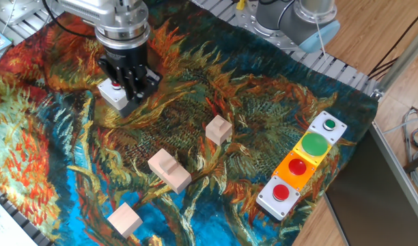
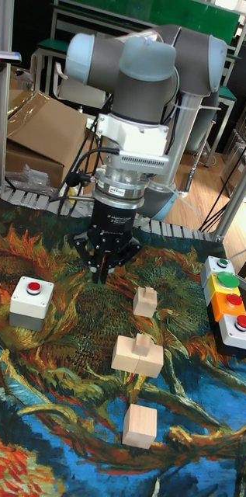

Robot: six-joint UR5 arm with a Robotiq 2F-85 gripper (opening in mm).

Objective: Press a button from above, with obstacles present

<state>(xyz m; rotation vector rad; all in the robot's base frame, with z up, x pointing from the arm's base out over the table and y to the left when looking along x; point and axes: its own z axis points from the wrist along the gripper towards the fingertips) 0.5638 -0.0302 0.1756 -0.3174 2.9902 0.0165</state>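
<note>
Three pale wooden blocks, the obstacles [image 2: 140, 354], are seen in a loose line on the painted cloth [image 2: 68, 411], the middle one bearing a raised stub. The button [image 2: 34, 287] sits atop its light-grey box near the cloth's far left edge, well apart from the joined row of button boxes [image 2: 230, 301]. The gripper [image 2: 105, 272] is held above the cloth beside the button box; its jaws are nearly shut.
</note>
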